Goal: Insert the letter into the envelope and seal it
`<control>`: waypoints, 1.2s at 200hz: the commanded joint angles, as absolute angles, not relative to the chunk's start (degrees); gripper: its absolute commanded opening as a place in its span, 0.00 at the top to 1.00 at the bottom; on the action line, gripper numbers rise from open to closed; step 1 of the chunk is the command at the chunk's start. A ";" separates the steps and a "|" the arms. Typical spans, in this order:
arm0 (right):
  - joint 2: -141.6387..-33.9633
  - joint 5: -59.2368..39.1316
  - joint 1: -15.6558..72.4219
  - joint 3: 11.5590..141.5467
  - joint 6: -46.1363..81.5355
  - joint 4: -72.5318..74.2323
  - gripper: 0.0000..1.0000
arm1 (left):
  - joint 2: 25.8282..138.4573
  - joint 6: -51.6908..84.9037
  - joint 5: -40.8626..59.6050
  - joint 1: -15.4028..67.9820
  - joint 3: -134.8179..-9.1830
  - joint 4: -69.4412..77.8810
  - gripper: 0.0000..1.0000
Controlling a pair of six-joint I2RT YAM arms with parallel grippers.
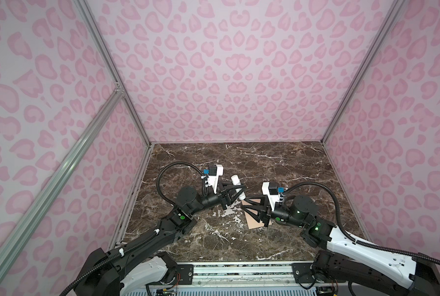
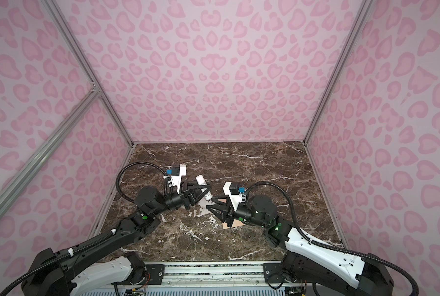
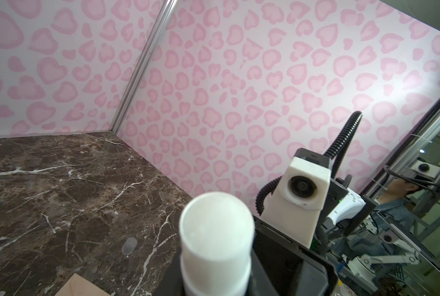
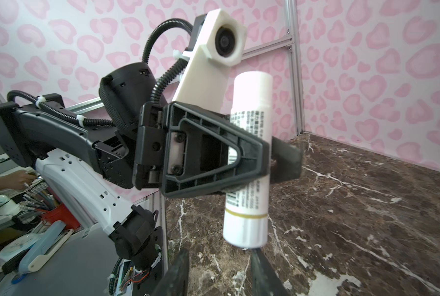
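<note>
Pinching left gripper (image 1: 237,191): clamped on tilted white glue stick (image 1: 235,180), centre frame, above marble table (image 1: 265,164).
Envelope (image 1: 253,223): peach, flat on table right of centre; contents hidden.
Right gripper (image 1: 245,207): jaws spread, empty, over envelope's upper left corner.

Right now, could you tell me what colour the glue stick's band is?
Gold-yellow, on a white glue stick; clearest in the right wrist view.

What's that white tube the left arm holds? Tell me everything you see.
The white tube is a smooth plastic cylinder with small dark print, a barcode and a thin gold ring near its lower end. The left claw pinches it around the middle, tilted in the air above the marble table; the right claw, open, sits close by its lower end.
</note>
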State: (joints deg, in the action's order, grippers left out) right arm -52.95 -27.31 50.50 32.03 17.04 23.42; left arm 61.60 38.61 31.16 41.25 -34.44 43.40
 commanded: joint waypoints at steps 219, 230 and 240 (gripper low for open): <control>-55.60 -33.72 45.58 34.37 20.63 28.83 0.55 | 64.60 41.22 38.14 41.26 -36.02 50.27 0.96; -55.71 -34.46 45.55 34.37 20.74 29.00 0.58 | 64.60 41.14 37.99 41.31 -36.14 50.14 0.96; -55.81 -35.06 45.61 34.37 20.83 28.92 0.60 | 64.60 40.98 37.88 41.31 -36.15 50.01 0.96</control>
State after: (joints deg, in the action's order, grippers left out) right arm -55.44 -33.08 45.52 34.04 20.53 27.49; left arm 64.60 41.10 37.41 41.32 -35.51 48.14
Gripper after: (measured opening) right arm 0.424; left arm 0.276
